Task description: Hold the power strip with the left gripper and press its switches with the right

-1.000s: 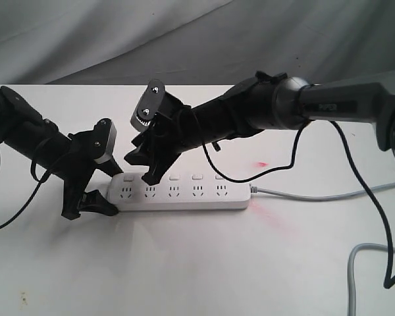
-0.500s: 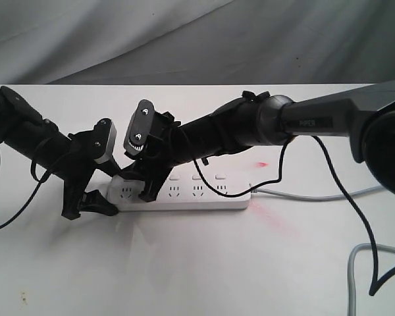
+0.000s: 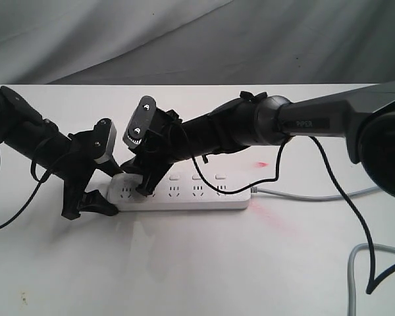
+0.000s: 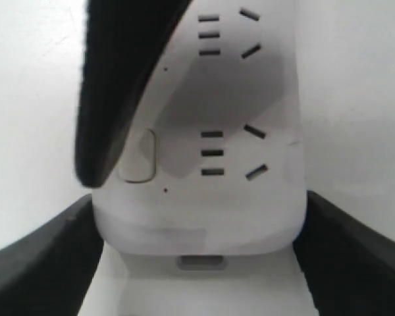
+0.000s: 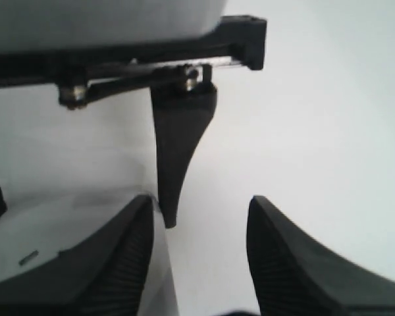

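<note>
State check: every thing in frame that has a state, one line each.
left claw: shut on the power strip's end.
right claw: open, one finger down by the end switch; contact unclear.
power strip: flat on the table.
switches: on or off not readable.
cable: attached, lying slack.

Right gripper (image 5: 199, 204): ribbed black fingers (image 5: 118, 263) set apart, one overlapping power strip (image 5: 52, 227) end; white surface (image 5: 316, 131) beneath

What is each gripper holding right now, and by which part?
Left gripper clamps the power strip across its rounded end. Right gripper is open, holding nothing.
</note>
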Available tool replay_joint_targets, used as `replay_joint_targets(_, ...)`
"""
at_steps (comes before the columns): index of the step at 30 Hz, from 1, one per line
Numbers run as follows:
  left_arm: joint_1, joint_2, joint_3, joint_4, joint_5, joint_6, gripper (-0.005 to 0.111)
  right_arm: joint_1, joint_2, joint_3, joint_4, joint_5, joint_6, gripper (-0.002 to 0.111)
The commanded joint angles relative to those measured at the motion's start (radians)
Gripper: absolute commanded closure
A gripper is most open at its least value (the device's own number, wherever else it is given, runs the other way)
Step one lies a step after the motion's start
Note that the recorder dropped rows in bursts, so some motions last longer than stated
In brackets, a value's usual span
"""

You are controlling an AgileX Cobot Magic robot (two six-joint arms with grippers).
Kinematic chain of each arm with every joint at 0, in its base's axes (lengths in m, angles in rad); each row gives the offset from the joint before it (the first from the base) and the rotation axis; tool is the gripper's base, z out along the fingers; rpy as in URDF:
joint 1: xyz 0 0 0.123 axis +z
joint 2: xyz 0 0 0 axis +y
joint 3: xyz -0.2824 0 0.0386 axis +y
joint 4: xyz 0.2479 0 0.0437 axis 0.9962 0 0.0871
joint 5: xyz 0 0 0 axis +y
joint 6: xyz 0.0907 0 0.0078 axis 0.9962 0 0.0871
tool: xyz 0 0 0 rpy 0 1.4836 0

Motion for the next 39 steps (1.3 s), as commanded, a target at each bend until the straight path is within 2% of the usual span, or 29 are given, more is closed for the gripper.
replay_joint_targets(1, 0.002, 0.003, 0.001, 0.042, -0.041, 0.016, 0.06, 0.005, -0.002, -0.028, -0.022, 0.004, 0.048, 0.065)
replay_joint_targets(17, 0.002, 0.003, 0.001, 0.042, -0.041, 0.013, 0.06, 0.006, 0.014, -0.026, -0.109, 0.011, 0.069, 0.065)
replay_joint_targets(39, 0.002, 0.003, 0.001, 0.042, -0.041, 0.014, 0.06, 0.009, 0.029, -0.028, -0.105, 0.027, 0.073, 0.065)
